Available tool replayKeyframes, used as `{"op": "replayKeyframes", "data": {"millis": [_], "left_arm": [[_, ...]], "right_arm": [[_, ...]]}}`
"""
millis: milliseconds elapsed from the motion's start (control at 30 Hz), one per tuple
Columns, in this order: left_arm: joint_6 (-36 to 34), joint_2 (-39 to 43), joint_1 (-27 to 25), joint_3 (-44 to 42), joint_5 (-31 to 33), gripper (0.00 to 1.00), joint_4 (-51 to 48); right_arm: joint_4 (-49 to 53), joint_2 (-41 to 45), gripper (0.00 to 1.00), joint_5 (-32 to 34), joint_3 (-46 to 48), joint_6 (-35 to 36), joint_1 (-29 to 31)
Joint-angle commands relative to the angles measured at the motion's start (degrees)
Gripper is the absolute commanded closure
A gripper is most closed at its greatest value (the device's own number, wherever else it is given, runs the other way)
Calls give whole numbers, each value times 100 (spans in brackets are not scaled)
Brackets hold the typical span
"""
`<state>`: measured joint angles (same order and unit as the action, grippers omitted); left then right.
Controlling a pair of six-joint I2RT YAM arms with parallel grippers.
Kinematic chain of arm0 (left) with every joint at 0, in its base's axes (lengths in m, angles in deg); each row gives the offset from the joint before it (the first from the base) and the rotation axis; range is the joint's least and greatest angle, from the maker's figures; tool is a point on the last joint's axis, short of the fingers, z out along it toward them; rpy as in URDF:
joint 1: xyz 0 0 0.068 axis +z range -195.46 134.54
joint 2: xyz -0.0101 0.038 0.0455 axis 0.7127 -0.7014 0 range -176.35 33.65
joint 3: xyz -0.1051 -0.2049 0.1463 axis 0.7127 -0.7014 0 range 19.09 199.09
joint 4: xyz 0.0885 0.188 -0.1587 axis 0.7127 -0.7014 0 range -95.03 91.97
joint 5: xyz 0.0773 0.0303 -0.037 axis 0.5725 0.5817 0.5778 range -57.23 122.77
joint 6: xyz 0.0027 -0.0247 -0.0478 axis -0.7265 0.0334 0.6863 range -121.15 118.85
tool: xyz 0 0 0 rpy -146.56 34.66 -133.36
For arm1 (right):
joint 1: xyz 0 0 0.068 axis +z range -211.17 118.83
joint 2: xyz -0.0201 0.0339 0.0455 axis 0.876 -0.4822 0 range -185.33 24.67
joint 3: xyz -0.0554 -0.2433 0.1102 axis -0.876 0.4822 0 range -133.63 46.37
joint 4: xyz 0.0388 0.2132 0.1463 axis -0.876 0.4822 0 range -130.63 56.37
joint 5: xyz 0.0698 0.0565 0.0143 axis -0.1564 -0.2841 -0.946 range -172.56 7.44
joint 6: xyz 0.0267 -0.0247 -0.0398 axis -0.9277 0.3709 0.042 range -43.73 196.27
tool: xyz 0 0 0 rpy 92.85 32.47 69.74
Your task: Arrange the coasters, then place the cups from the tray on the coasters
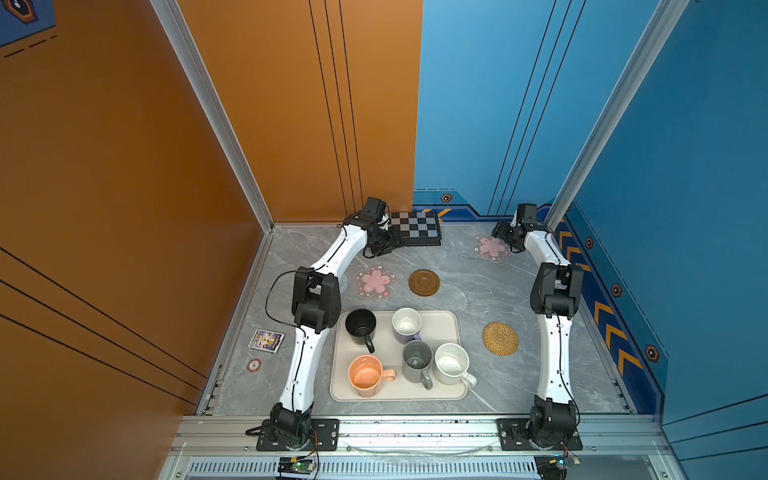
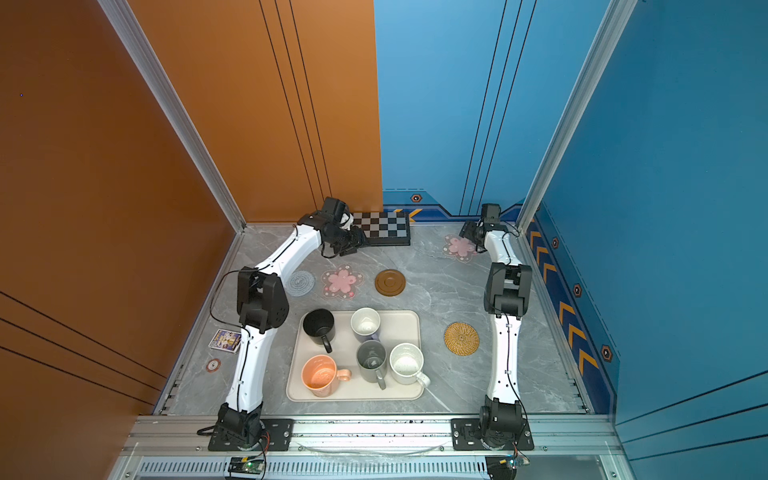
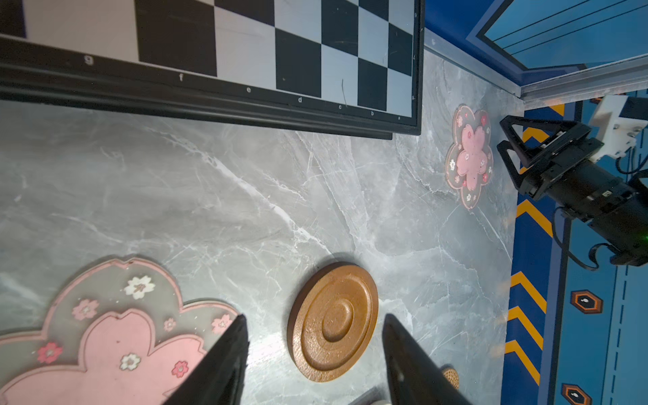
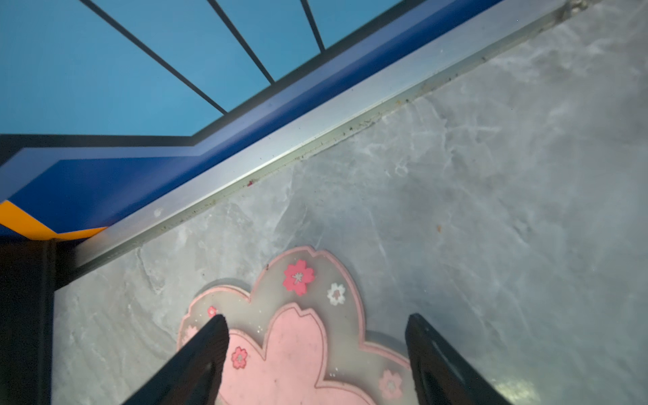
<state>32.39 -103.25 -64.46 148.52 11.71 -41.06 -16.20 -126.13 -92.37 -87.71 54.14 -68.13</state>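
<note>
One tray (image 1: 442,330) on counter (image 1: 478,291), carrying all five cups (image 1: 415,359); coasters (image 1: 424,282) scattered beyond and beside. Left end effector (image 3: 314,319) partly open, empty, near checkerboard (image 1: 415,228); right end effector (image 4: 315,317) spread wide, empty, over far pink coaster (image 4: 298,350).

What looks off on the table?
Nothing spilled or tipped. One pink flower coaster sits off in the far right corner and the rattan coaster lies alone beside the tray. A stray card box and chip lie at the left edge.
</note>
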Motion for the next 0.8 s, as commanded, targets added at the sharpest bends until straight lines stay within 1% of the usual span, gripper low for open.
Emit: {"op": "replayKeyframes", "data": {"millis": [0, 133, 333, 500, 667, 767], "left_arm": [[64, -188, 55, 153, -168, 38, -34], [121, -265, 86, 209, -197, 39, -33], [180, -276, 122, 258, -242, 39, -35], [180, -233, 134, 189, -237, 39, -36], [179, -133, 138, 91, -256, 39, -28], [140, -2, 135, -41, -250, 39, -32]], "right_arm": [[-222, -236, 18, -66, -210, -309, 45], [-245, -490, 17, -136, -322, -751, 115], [-204, -678, 17, -38, -328, -1250, 175], [-27, -716, 21, -160, -321, -1381, 256], [389, -593, 23, -138, -236, -1297, 341], [467, -341, 24, -112, 131, -1250, 378]]}}
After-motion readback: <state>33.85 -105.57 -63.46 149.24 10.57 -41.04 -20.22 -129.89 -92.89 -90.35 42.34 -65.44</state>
